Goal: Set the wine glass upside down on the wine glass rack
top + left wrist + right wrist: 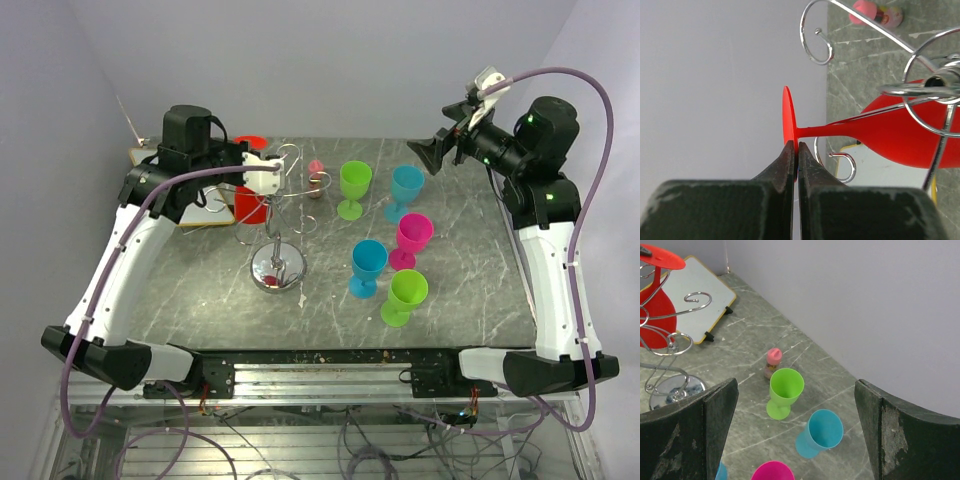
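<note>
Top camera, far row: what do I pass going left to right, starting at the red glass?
Red glass → small pink-capped bottle → green glass → blue glass. The wire rack overlaps the red glass, so it's left out.

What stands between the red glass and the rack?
Nothing visible. The left gripper pinches the red glass by its foot, and the bowl sits among the wire arms of the rack, which cross in front of it.
</note>
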Motion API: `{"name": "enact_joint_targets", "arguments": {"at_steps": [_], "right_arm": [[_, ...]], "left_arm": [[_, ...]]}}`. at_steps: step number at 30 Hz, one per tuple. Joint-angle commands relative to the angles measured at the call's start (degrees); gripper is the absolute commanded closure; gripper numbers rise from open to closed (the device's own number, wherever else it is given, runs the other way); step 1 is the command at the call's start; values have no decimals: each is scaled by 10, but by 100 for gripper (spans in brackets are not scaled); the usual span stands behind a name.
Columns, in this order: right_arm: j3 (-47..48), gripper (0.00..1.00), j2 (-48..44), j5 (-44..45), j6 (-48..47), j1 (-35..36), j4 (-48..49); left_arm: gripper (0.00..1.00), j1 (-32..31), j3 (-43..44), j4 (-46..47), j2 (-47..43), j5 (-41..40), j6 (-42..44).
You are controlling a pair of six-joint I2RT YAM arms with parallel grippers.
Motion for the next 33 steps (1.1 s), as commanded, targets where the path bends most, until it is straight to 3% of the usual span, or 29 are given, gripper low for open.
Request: {"name": "enact_joint_targets", "arguments": {"at_steps": [1, 14, 33], "right_arm": [[-7, 0, -13, -2, -2, -5, 5], [-11, 0, -9, -7, 1, -9, 9], [-60, 0, -25, 35, -57, -12, -38]], "left_arm": [[92, -9, -8, 69, 0, -62, -28], [89, -10, -56, 101, -14, -161, -30], [88, -10, -65, 36, -40, -153, -32]]}}
